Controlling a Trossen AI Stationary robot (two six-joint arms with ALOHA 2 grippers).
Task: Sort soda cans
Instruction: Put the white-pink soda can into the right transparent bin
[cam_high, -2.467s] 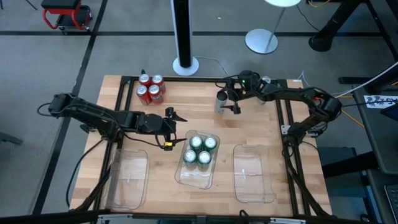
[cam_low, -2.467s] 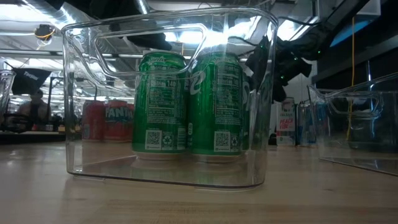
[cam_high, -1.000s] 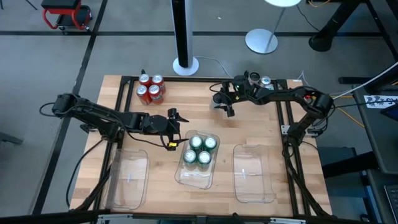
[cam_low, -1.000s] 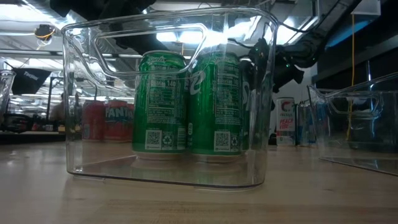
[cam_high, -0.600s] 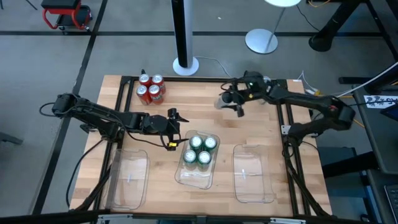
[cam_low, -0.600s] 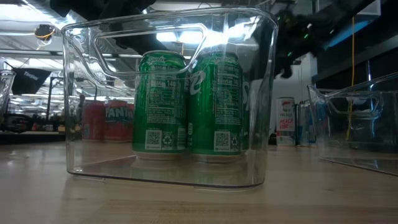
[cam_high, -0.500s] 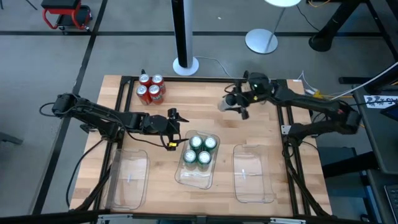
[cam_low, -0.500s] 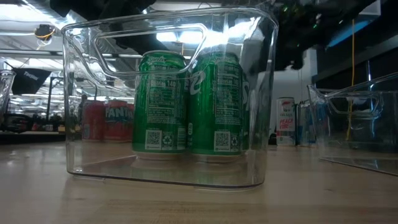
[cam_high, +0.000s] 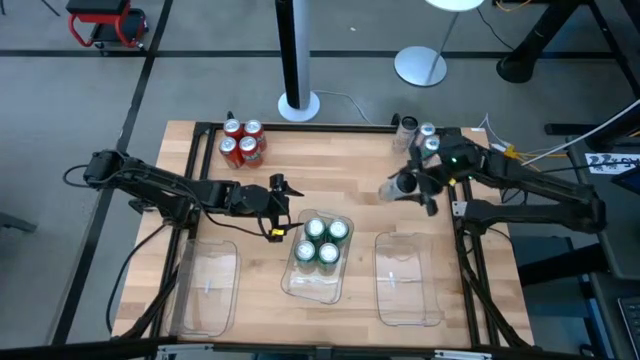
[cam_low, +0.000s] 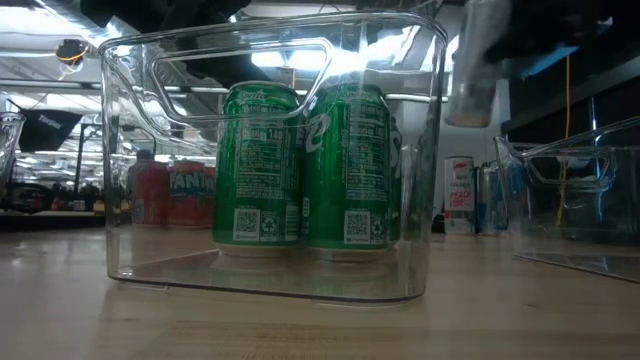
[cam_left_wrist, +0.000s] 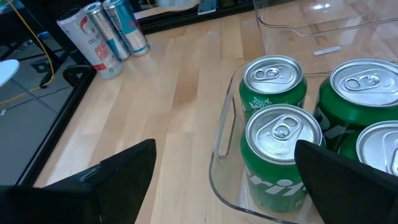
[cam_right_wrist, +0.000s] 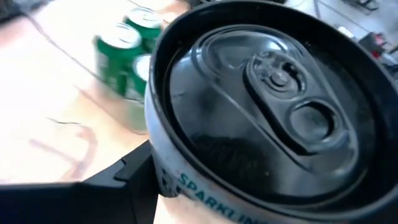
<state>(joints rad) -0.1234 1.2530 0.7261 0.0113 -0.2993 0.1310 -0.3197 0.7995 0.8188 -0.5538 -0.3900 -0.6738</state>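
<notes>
Here the right gripper (cam_high: 418, 189) pinches a silver-grey can (cam_high: 401, 187) between its fingers and holds it clear of the table, above bare wood. In the right wrist view the can's top (cam_right_wrist: 267, 99) fills the picture. Behind the gripper, at the table's far right corner, stand three more silver-grey cans (cam_high: 422, 137). Just in front of it lies an empty clear tray (cam_high: 406, 279). Farther out toward the table's centre, the middle tray (cam_high: 318, 285) holds four green cans (cam_high: 322, 241), upright and packed together. Beyond that tray hovers the left gripper (cam_high: 275, 208), fingers spread with nothing between them, just beside the green cans. Past it, four red cans (cam_high: 242, 142) cluster at the far left edge, and a third tray (cam_high: 207, 288) sits empty at the near left.
</notes>
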